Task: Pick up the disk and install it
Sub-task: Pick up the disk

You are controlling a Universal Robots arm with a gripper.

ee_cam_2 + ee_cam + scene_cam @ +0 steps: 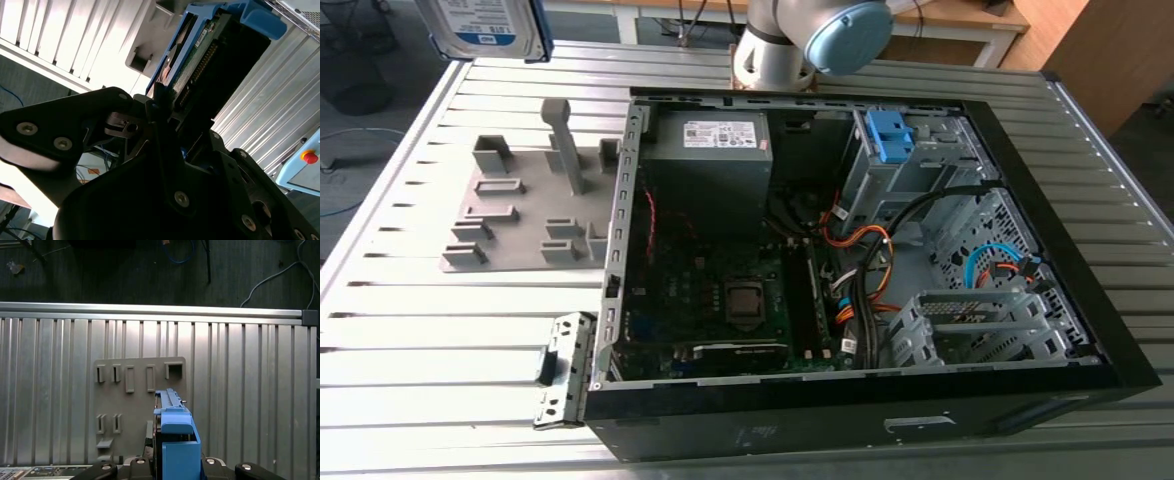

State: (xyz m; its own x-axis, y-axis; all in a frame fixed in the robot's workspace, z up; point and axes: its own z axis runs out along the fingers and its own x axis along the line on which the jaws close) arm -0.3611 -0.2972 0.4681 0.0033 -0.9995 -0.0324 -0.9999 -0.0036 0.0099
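The claw (177, 112) is clamped on the disk (200, 55). In the second wrist view its black fingers (159, 100) press against the drive's lower end from both sides. The drive stands edge-on between them, its circuit board and connector row showing. A blue bracket (260, 20) wraps its far end.

In the exterior view the disk (487, 25) hangs in the air at the upper corner on the exterior view's left. Its white-and-blue label faces the camera, and it sits above the far edge of the ribbed metal bench (400, 330). It touches neither the bench nor the grey fixture plate (520, 215), which lies flat on the bench just beside the open computer case (854, 410).

In the first wrist view the blue bracket (175, 440) sits over the fixture plate (135, 375), whose row of small slots and raised tabs shows beyond it.

The case lies on its side with its interior exposed. A grey power-supply box (707, 165) with a white sticker sits at the far end, and the green motherboard (707, 290) lies nearer the camera. A grey metal drive cage (914, 175) with a small blue latch piece (887, 135) stands toward the exterior view's right. Orange and black cables (867, 245) run between the board and the cage.

The robot arm (807, 40) stands at the far edge of the bench, behind the case. The disk is well apart from the case.
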